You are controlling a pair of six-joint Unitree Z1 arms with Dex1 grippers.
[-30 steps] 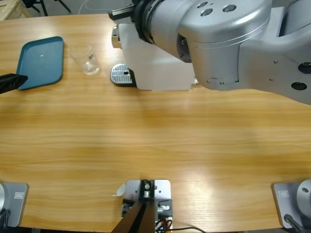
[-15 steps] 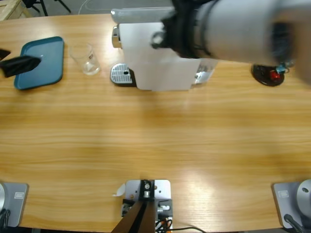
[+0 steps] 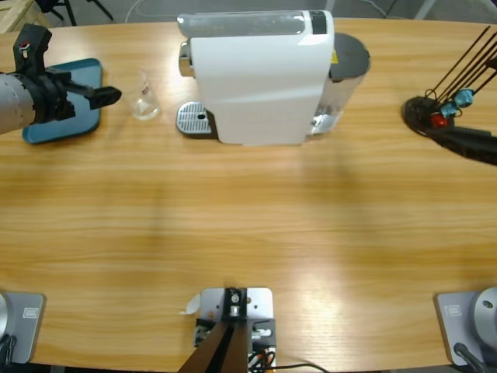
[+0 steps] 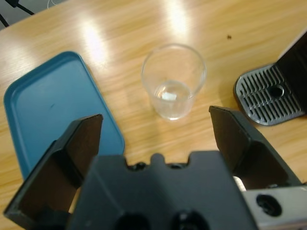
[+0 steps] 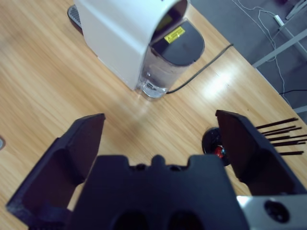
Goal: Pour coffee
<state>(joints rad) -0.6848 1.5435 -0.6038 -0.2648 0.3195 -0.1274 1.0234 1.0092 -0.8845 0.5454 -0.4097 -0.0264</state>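
A clear empty cup (image 3: 144, 96) stands on the table between a teal tray (image 3: 46, 128) and the white coffee machine (image 3: 256, 78). My left gripper (image 3: 105, 95) comes in from the left edge over the tray, its tips just short of the cup. In the left wrist view the cup (image 4: 173, 81) sits ahead of the open left gripper (image 4: 156, 117), with nothing between the jaws. The machine's metal drip grate (image 3: 194, 120) lies right of the cup. My right gripper (image 5: 160, 117) is open and empty, high above the table, looking at the machine (image 5: 120, 38) and its water tank (image 5: 168, 57).
A black stand (image 3: 425, 116) with thin dark rods and small red and blue pieces sits at the far right, with the right arm's black end (image 3: 470, 144) beside it. A power cable (image 5: 201, 67) runs from the machine's back.
The large silver arm that hid the machine has swung away to the right edge. The left gripper has moved down and right across the tray, close to the cup.
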